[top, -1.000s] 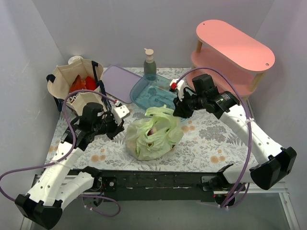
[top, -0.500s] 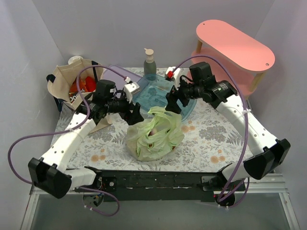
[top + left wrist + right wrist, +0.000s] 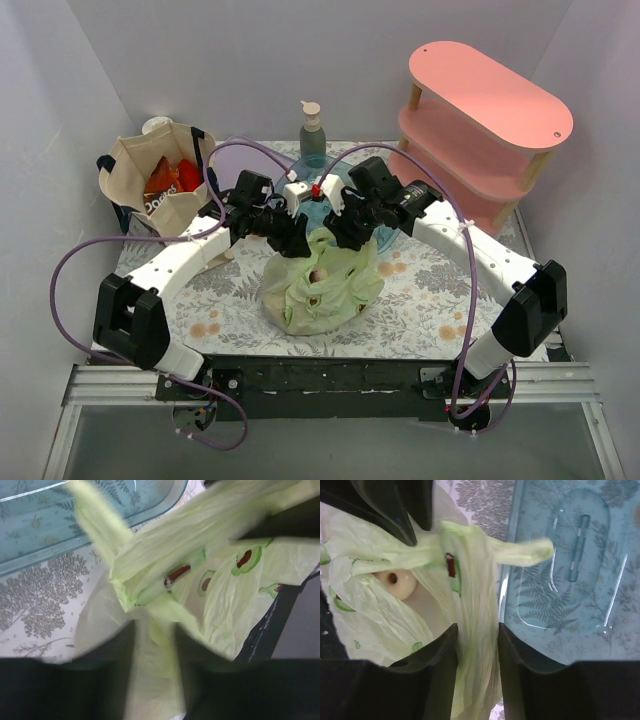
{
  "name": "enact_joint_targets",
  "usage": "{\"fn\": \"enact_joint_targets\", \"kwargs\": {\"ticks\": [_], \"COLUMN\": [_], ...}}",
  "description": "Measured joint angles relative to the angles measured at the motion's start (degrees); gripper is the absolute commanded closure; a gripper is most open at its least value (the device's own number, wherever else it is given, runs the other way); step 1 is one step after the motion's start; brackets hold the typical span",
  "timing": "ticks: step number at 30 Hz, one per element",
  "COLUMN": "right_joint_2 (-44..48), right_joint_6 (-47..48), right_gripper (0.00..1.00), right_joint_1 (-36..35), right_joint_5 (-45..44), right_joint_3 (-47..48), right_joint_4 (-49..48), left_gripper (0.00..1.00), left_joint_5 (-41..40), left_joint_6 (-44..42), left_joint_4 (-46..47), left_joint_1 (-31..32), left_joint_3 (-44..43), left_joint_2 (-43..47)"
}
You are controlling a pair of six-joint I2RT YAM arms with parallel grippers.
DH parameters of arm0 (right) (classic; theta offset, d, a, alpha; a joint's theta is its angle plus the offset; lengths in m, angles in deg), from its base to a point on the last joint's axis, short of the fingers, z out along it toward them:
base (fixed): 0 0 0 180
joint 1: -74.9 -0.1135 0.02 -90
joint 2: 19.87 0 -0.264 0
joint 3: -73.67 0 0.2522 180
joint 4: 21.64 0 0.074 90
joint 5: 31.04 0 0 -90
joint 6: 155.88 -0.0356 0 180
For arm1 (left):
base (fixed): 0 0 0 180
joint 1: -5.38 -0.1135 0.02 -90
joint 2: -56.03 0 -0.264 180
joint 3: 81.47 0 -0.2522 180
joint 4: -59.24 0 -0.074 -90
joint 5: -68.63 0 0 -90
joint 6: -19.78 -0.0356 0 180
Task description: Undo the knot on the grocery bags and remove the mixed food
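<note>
The pale-green plastic bag (image 3: 320, 290) sits at the table's centre, its knot (image 3: 322, 238) on top between both grippers. My left gripper (image 3: 298, 240) is closing on a handle strip of the bag left of the knot; in the left wrist view (image 3: 154, 630) the plastic fills the gap below the knot (image 3: 134, 587). My right gripper (image 3: 342, 234) is closing on the strip on the knot's right (image 3: 477, 630), below the knot (image 3: 451, 547). A pale round fruit (image 3: 395, 582) shows through the bag's opening. The beige tote (image 3: 135, 165) at back left holds a Doritos bag (image 3: 158, 183) and a red packet (image 3: 188, 176).
The clear blue tray (image 3: 570, 580) lies just behind the green bag, partly under the arms. A pump bottle (image 3: 313, 135) stands behind it. A purple lid (image 3: 232, 160) lies at back left. A pink two-tier shelf (image 3: 485, 115) stands at back right.
Both arms swung in from the sides to the top of the green bag. Their jaws now close on the handle strips at either side of the knot.
</note>
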Motion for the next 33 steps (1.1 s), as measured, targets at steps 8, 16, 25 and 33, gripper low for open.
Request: {"fn": "enact_joint_targets", "kwargs": {"ticks": [8, 16, 25, 33], "right_joint_2": [0.48, 1.03, 5.07, -0.04], "right_joint_6": [1.97, -2.73, -7.96, -12.15], "right_gripper": [0.99, 0.99, 0.99, 0.99], "right_joint_1": [0.92, 1.44, 1.33, 1.16], "right_joint_5": [-4.92, 5.16, 11.56, 17.07], "right_joint_3": [1.55, 23.69, 24.79, 26.45], "right_joint_4": [-0.2, 1.51, -1.97, -2.89], "left_gripper": [1.0, 1.0, 0.37, 0.02], "left_joint_5": [-4.42, -14.91, -26.32, -22.95], "left_joint_6": [-1.9, -6.97, -12.5, -3.58], "left_joint_4": [-3.1, -4.28, 0.87, -0.15], "left_joint_1": [-1.09, -6.97, -6.91, -7.13], "left_joint_3": [-1.57, -8.98, -18.75, -1.88], "left_joint_2": [3.54, 22.4, 33.16, 31.85]}}
